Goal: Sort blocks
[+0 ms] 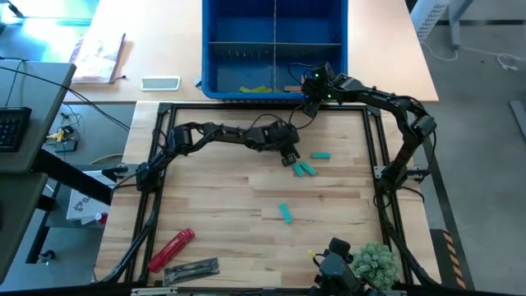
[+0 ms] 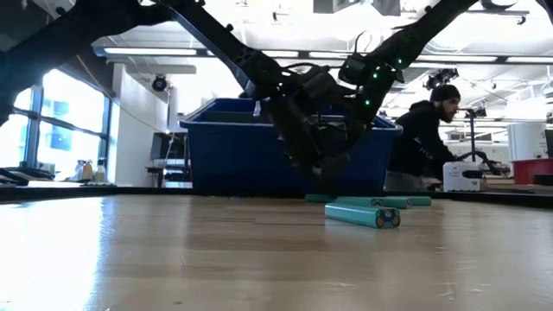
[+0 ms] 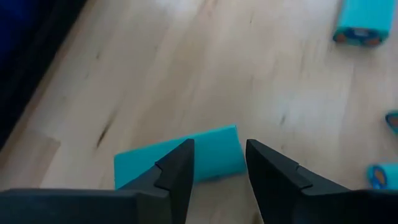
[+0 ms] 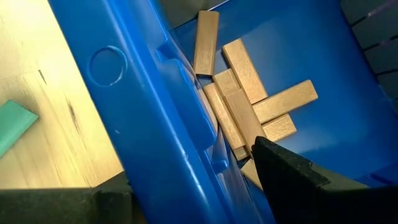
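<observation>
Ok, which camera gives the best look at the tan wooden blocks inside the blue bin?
The right wrist view: the tan wooden blocks lie piled in plain sight in the blue bin. The high view shows only a sliver of tan; the low view only the bin's wall; the left wrist view shows none.

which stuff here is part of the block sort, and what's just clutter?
Job:
- teal blocks on the table
- tan blocks in the blue bin
- left gripper over a teal block
- right gripper at the bin

Lying about:
- red tool
- green plant
- phone
</observation>
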